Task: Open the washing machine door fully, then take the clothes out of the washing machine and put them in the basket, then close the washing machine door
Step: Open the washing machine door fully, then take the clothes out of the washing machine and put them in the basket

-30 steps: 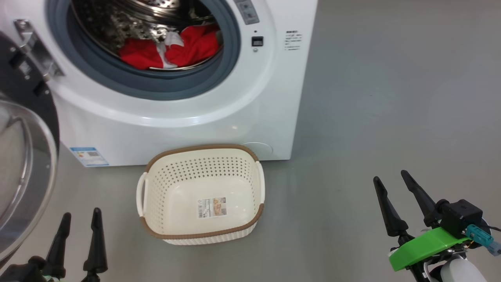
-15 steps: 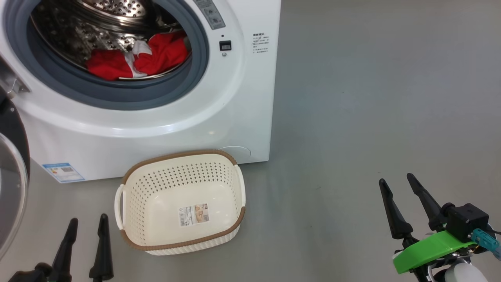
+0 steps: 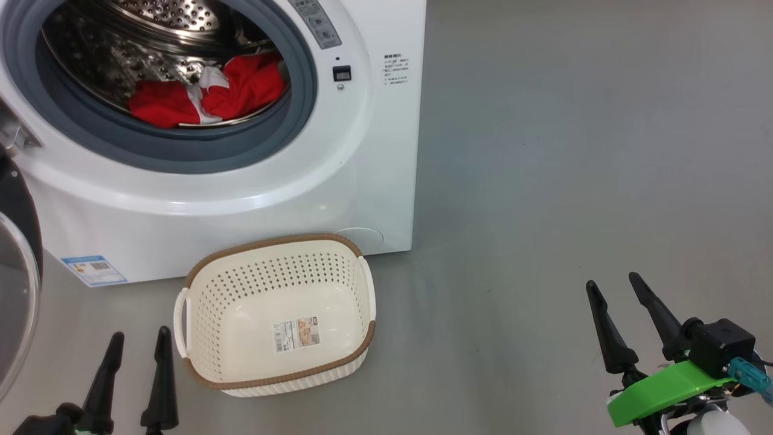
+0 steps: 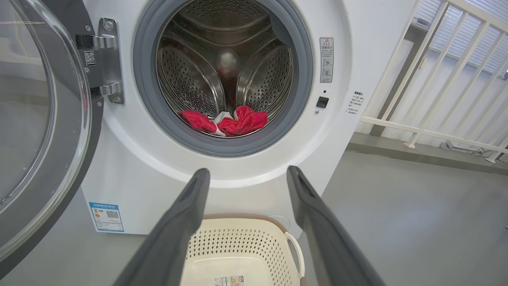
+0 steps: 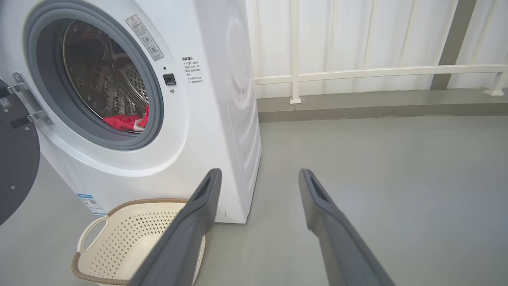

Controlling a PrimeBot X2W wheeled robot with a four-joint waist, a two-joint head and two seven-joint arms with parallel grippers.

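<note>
The white washing machine (image 3: 253,187) (image 4: 131,167) (image 5: 206,119) stands with its round door (image 3: 15,296) (image 4: 43,131) (image 5: 16,167) swung wide to the left. Red clothes (image 3: 205,93) (image 4: 230,121) (image 5: 127,121) with white trim lie at the bottom of the steel drum. The cream basket (image 3: 275,272) (image 4: 242,238) (image 5: 131,234) sits on the floor before the machine, with nothing in it. My left gripper (image 3: 140,340) (image 4: 246,172) hangs open just left of the basket. Over bare floor at the lower right, my right gripper (image 3: 613,283) (image 5: 258,174) is open too.
Grey floor (image 3: 574,151) stretches to the right of the machine. A white railing (image 5: 377,71) (image 4: 436,79) on a raised kerb runs behind and to the right. The open door's glass bowl bulges toward my left arm.
The head camera has turned right and tipped, so machine and basket slid left in the view. Both grippers stayed open and hardly moved. The clothes lie as before.
</note>
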